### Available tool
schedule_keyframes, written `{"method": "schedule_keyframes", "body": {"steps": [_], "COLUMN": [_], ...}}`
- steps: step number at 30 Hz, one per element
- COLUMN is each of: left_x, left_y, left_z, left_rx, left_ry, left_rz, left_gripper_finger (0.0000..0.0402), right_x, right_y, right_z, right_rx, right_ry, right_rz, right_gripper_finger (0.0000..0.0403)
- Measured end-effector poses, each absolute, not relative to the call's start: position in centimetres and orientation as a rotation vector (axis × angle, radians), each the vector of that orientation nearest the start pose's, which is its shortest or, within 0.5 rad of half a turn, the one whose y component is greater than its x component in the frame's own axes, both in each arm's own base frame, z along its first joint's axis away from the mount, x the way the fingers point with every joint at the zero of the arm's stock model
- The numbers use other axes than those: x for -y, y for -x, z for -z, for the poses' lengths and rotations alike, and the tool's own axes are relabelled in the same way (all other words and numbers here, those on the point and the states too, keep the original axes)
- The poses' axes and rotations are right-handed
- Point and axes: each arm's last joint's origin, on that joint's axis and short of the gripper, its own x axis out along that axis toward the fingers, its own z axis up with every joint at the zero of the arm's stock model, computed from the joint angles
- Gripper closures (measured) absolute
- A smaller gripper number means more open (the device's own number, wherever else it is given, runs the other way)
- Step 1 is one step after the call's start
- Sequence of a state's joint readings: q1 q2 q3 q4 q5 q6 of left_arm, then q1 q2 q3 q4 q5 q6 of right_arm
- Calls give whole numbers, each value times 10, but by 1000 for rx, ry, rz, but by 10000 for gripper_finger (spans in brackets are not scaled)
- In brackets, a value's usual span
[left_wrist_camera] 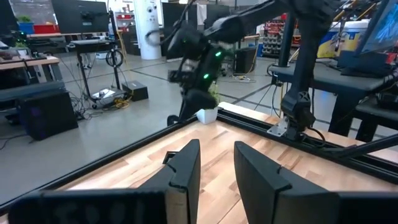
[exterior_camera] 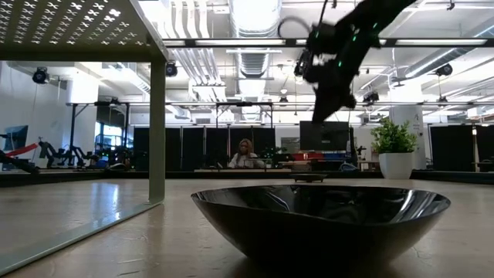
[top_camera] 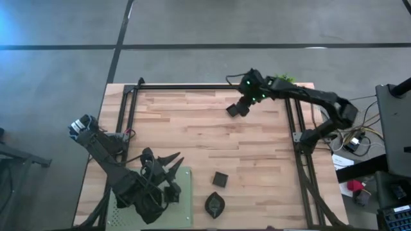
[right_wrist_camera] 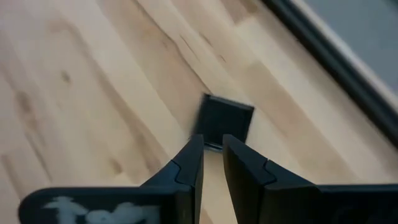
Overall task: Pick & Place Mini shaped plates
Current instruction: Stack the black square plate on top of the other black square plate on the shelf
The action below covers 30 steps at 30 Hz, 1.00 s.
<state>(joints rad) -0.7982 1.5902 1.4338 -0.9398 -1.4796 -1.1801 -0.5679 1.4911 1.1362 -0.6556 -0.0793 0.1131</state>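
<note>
The square plate (right_wrist_camera: pixel 225 120) lies below the empty right gripper (right_wrist_camera: pixel 212 154), on the far part of the tabletop (top_camera: pixel 192 122). The grip is on the rim only, so the plate could tilt or slip out if the arm swings fast, and it would drop onto bare wood far from the others. It sits well below the fingertips, touching neither, and the jaws are narrow above it. Another square plate (top_camera: pixel 220 179) and a leaf plate (top_camera: pixel 214 204) lie near the front, beside the green mat (top_camera: pixel 184 199). The left gripper (left_wrist_camera: pixel 214 163) waits over the mat, jaws apart and empty.
</note>
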Motion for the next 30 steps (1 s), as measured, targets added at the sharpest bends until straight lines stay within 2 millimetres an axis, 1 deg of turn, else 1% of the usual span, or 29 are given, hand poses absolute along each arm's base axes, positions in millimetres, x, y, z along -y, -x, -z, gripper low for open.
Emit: {"method": "schedule_keyframes", "body": {"steps": [6,11,18,23,30], "left_x": [201,200,201,201,201], "left_y": [-236,-235,-236,-236,-236], "left_z": [-322,-318,-318,-317,-317], "left_rx": [-52,-57,-52,-63,-69], "left_ry": [100,89,100,107,110], "left_rz": [-733,-734,-734,-728,-725], "left_gripper_finger": [310,310,310,310,310], "right_x": [195,212,220,224,230], "right_y": [-257,-262,-267,-270,-277], "right_z": [-223,-207,-190,-170,-156], "right_rx": [-1030,-1068,-1108,-1159,-1139], "right_ry": [-525,-553,-575,-596,-589], "right_rz": [545,567,571,567,570], "right_gripper_finger": [346,346,346,346,346]}}
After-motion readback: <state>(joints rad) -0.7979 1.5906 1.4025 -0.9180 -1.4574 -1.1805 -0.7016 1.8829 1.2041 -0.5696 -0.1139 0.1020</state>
